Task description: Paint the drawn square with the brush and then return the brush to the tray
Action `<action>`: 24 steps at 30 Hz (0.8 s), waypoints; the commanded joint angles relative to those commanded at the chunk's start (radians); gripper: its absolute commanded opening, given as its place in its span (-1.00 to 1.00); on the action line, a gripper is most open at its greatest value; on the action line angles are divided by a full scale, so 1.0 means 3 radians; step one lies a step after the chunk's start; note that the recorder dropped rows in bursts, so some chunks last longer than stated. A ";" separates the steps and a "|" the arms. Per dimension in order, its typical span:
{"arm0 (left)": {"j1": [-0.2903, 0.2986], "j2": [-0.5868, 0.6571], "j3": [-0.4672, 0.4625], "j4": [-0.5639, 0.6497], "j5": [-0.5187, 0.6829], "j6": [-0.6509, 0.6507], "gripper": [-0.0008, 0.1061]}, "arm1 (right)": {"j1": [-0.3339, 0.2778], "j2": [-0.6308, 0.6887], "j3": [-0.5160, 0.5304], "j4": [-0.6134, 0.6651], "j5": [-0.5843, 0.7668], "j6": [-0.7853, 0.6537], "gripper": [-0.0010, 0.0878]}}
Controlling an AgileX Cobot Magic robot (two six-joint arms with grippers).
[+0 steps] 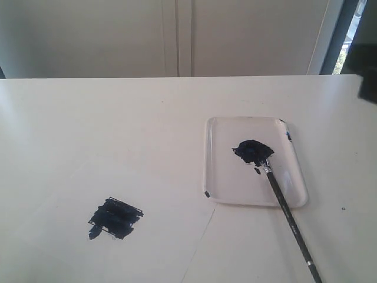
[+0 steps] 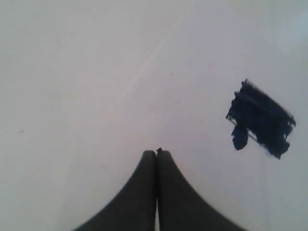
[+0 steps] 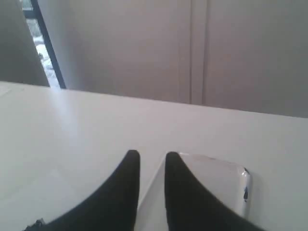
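The drawn square (image 1: 115, 218) is a ragged blue-black patch on white paper at the table's front left, and it also shows in the left wrist view (image 2: 260, 120). The clear tray (image 1: 224, 177) lies right of the middle with a dark paint blob (image 1: 253, 151) in it. The brush (image 1: 287, 213) lies free, with its bristles in the tray by the blob and its black handle running over the rim toward the front right. My left gripper (image 2: 157, 152) is shut and empty above the paper, beside the patch. My right gripper (image 3: 152, 156) is open and empty, and one end of the tray (image 3: 226, 175) lies just beyond it.
The white paper's edge (image 1: 203, 236) runs between the patch and the tray. A pale wall (image 1: 177, 35) stands behind the table's far edge. A dark blurred shape (image 1: 368, 65) sits at the exterior view's right edge. I see neither gripper in the exterior view.
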 joint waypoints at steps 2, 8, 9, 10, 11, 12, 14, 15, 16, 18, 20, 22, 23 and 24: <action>0.0154 -0.0154 0.0000 0.0000 0.0007 0.0008 -0.99 | -0.0257 -0.0194 0.0000 -0.0013 0.0026 0.0000 -0.55; 0.0394 -0.0690 0.0000 0.0000 0.0007 0.0008 -0.99 | -0.0965 -0.0643 0.0014 -0.0013 0.0037 0.0000 -0.55; 0.0425 -0.0784 0.0000 0.0000 0.0007 0.0008 -0.99 | -0.1066 -0.0705 0.0031 -0.0013 0.0030 0.0000 -0.55; 0.0450 -0.0863 0.0000 0.0000 0.0007 0.0008 -0.99 | -0.1166 -0.0791 0.0065 -0.0013 0.0030 0.0000 -0.55; 0.0487 -0.0959 0.0000 0.0000 0.0007 0.0008 -0.99 | -0.1263 -0.0884 0.0100 -0.0013 0.0023 0.0000 -0.55; 0.0529 -0.1051 0.0006 0.0000 0.0000 0.0008 -0.99 | -0.1331 -0.0962 0.0132 -0.0013 0.0029 0.0000 -0.55; 0.0627 -0.1202 0.0042 0.0000 -0.0048 0.0008 -0.99 | -0.1463 -0.1176 0.0224 -0.0013 0.0036 0.0000 -0.55; 0.0680 -0.1284 0.0080 0.0000 -0.0089 0.0008 -0.99 | -0.1501 -0.1267 0.0277 -0.0013 0.0042 0.0000 -0.55; 0.0724 -0.1366 0.0108 0.0000 -0.0096 0.0008 -0.99 | -0.1540 -0.1378 0.0331 -0.0013 0.0042 0.0000 -0.55; 0.0790 -0.1518 0.0141 0.0006 -0.0088 0.0008 -0.99 | -0.1584 -0.1597 0.0435 -0.0013 0.0042 0.0000 -0.55; 0.0828 -0.1645 0.0166 0.0006 -0.0066 0.0008 -0.99 | -0.1604 -0.1798 0.0523 -0.0015 0.0042 0.0000 -0.55; 0.0835 -0.1769 0.0181 0.0013 -0.0067 0.0008 -0.99 | -0.1611 -0.1820 0.0607 -0.0020 0.0041 0.0000 -0.55; 0.0835 -0.1811 0.0181 0.0013 -0.0067 0.0008 -0.99 | -0.1610 -0.1820 0.0635 -0.0020 0.0034 0.0000 -0.55; 0.0835 -0.1883 0.0181 0.0013 -0.0067 0.0008 -0.99 | -0.1610 -0.1820 0.0664 -0.0031 0.0048 0.0000 -0.55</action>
